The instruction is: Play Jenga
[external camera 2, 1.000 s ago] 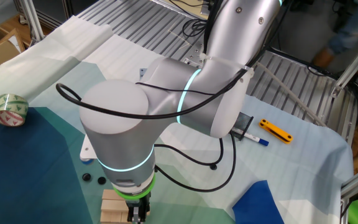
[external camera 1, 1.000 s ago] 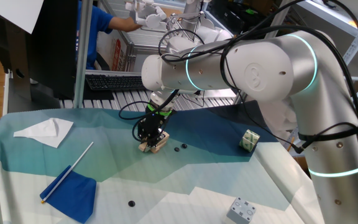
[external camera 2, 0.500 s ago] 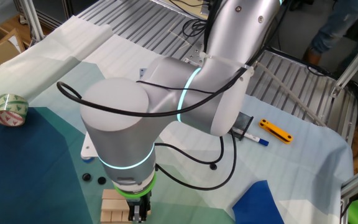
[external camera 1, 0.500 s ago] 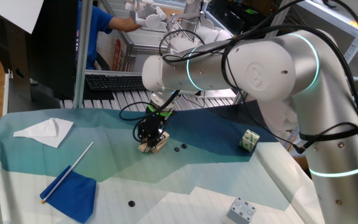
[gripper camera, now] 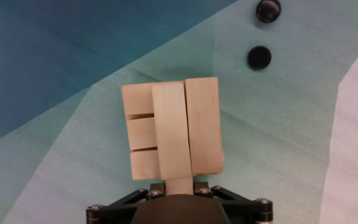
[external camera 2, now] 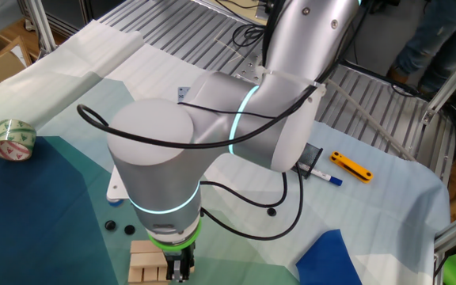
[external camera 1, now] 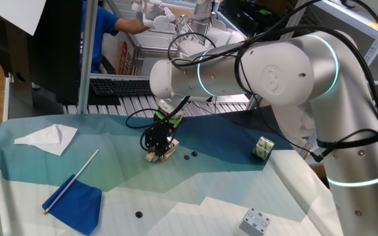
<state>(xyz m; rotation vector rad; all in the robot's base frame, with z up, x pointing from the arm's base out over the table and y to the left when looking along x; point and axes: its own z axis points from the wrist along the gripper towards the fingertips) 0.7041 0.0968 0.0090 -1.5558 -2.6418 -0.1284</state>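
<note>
The Jenga stack (external camera 1: pixel 162 154) of pale wooden blocks stands on the teal cloth at mid-table. It also shows at the bottom edge of the other fixed view (external camera 2: pixel 144 262). In the hand view the stack (gripper camera: pixel 140 134) fills the middle, its top layer running crosswise over the layer below. My gripper (gripper camera: pixel 179 185) is shut on the near end of a lower layer's middle block (gripper camera: pixel 173 134), which sticks out toward me. In the fixed views the gripper (external camera 1: pixel 157 139) (external camera 2: pixel 177 271) points down onto the stack and hides part of it.
Two small black discs (gripper camera: pixel 259 57) (gripper camera: pixel 268 9) lie just beyond the stack. A grey metal block (external camera 1: pixel 255 221), white paper (external camera 1: pixel 48 138), a blue cloth with a stick (external camera 1: pixel 77 195), a tape roll (external camera 2: pixel 13 138) and a yellow cutter (external camera 2: pixel 351 167) lie around.
The arm has shifted very slightly at the stack; the gripper stays at a block below the stack's top layer. A person in the background has moved.
</note>
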